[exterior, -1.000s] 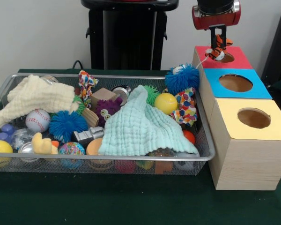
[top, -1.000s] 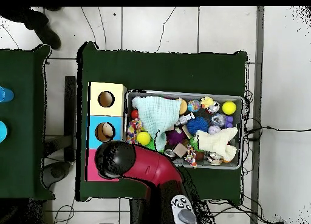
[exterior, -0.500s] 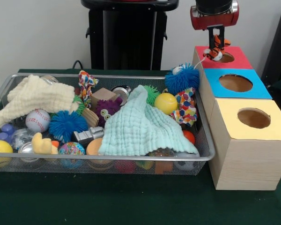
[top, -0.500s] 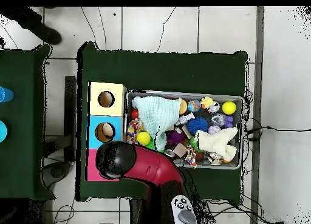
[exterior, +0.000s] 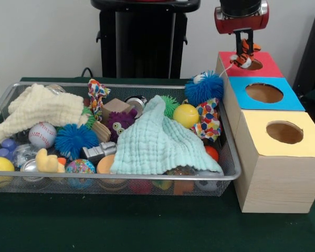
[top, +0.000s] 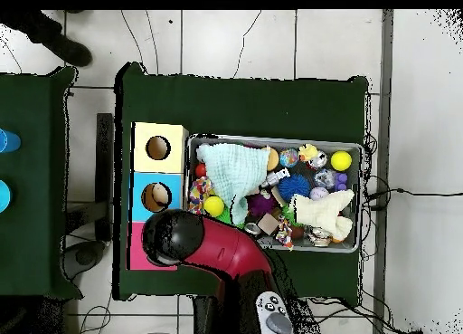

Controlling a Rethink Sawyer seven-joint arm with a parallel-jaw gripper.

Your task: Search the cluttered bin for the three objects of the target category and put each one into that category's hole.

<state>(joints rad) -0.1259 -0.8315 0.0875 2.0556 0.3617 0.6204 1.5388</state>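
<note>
Above the red box's hole (exterior: 255,64), fingers (exterior: 245,38) grip a tiger toy (exterior: 243,54).

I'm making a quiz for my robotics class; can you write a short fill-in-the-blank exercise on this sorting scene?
1. The claw holds a small orange striped toy over the ____ box.
2. Between the red and yellow boxes sits the ____ box.
3. In the wire bin, a pale ____ cloth is draped over other toys.
4. The baseball lies just below the ____ cloth.

Missing words: red; blue; green; cream
</note>
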